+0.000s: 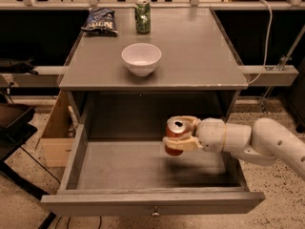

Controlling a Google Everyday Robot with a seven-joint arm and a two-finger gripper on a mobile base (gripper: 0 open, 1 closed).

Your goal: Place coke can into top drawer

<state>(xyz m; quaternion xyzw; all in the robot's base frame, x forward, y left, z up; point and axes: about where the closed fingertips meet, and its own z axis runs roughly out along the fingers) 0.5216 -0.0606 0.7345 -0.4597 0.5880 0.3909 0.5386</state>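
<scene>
Red coke can (174, 127) in end effector (176, 132) over drawer (124, 170).

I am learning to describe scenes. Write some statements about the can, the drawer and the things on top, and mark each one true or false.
1. The end effector grips the coke can over the open top drawer. True.
2. The white bowl lies inside the drawer. False: it stands on the tabletop.
3. A green can stands at the back of the tabletop, near a chip bag. True.
4. The arm reaches in from the left of the picture. False: it comes from the right.
</scene>
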